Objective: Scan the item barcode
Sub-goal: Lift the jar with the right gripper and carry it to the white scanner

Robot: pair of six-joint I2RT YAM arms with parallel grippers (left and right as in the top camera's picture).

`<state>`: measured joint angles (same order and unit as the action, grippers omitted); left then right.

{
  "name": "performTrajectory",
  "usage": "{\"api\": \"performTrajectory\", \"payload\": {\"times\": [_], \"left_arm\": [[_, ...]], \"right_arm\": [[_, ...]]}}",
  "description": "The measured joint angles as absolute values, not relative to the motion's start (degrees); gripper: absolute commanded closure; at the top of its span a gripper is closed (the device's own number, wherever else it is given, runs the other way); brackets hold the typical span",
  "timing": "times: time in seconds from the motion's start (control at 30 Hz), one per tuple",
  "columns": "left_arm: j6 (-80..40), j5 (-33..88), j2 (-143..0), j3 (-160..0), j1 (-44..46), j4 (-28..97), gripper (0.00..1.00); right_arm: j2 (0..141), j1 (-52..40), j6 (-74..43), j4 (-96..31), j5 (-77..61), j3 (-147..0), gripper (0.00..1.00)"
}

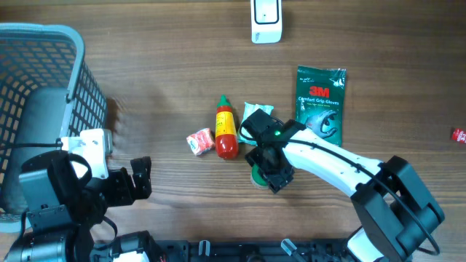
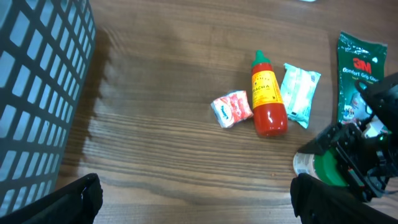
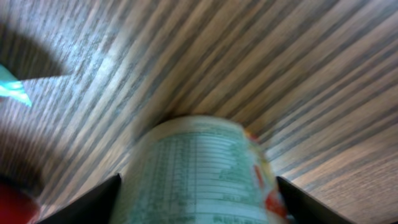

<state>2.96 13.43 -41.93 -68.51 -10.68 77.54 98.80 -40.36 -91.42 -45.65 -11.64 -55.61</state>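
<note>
A small round container (image 2: 323,171) with a green lid and a pale label printed with a fine table is sitting near the front edge of the table (image 1: 160,87), about mid-width; the white scanner (image 1: 266,20) is standing at the far edge

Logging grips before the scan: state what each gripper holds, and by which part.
Left gripper: open, holding nothing. Right gripper: fingers flank the labelled sides of the green-lidded container; whether they actually grip it cannot be told.
</note>
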Motion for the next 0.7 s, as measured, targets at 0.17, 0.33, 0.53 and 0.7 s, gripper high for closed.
{"api": "performTrajectory", "payload": {"times": [0.17, 0.33, 0.53, 0.7], "left_arm": [[3.0, 13.4, -41.9, -68.5, -10.7, 77.5, 0.00], [3.0, 13.4, -41.9, -68.5, -10.7, 77.5, 0.00], [3.0, 13.4, -41.9, -68.5, -10.7, 77.5, 0.00], [3.0, 13.4, -41.9, -68.5, -10.7, 77.5, 0.00]], "right_arm": [[98.8, -39.8, -87.9, -45.7, -14.0, -55.6, 0.41], [99.1, -33.5, -64.9, -47.5, -28.6, -57.1, 0.39], [98.2, -25.6, -44.6, -47.8, -56.8, -59.0, 0.39], [94.8, -25.4, -42.4, -50.1, -67.5, -59.0, 0.39]]}}
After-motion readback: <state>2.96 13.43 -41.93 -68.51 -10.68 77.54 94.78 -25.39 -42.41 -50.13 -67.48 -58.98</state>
